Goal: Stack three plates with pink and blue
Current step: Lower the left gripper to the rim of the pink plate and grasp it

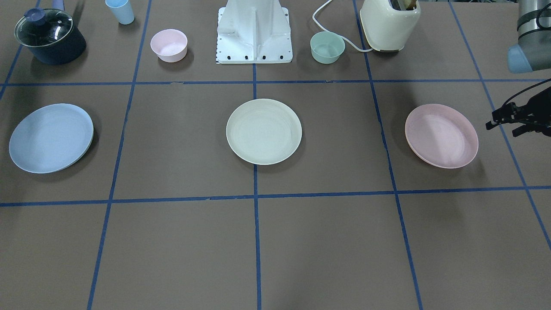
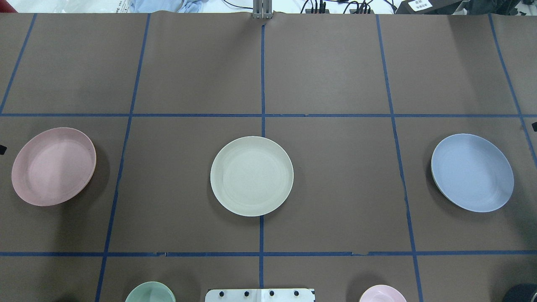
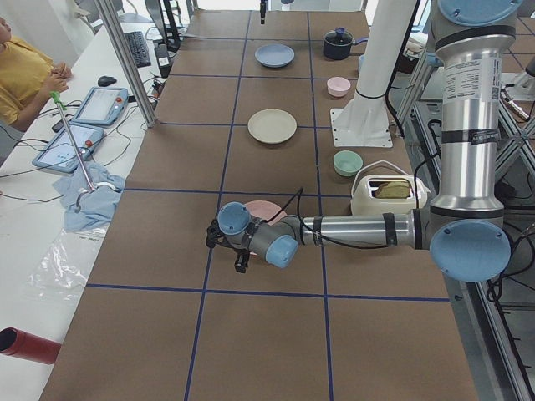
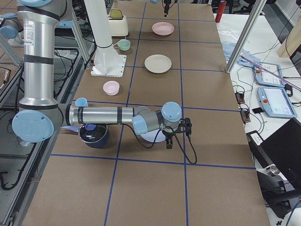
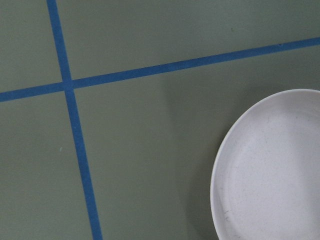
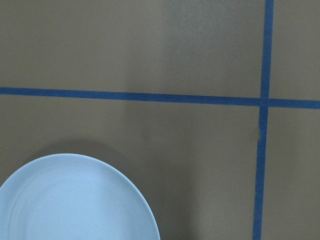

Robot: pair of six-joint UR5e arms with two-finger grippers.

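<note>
**No legible writing anywhere on the bench**
A white label (image 2: 420, 5) sat on a dark box (image 2: 436, 6) beyond the bench's far edge, near its right corner, but its print was too small to read. A printed sticker (image 3: 462, 79) on the left arm (image 3: 464, 125) was equally illegible.

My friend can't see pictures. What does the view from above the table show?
Three plates lie apart in a row on a brown table with blue tape lines: pink plate left, cream-white plate middle, blue plate right. A mint-green bowl and a pink bowl peek in at the bottom edge.
</note>
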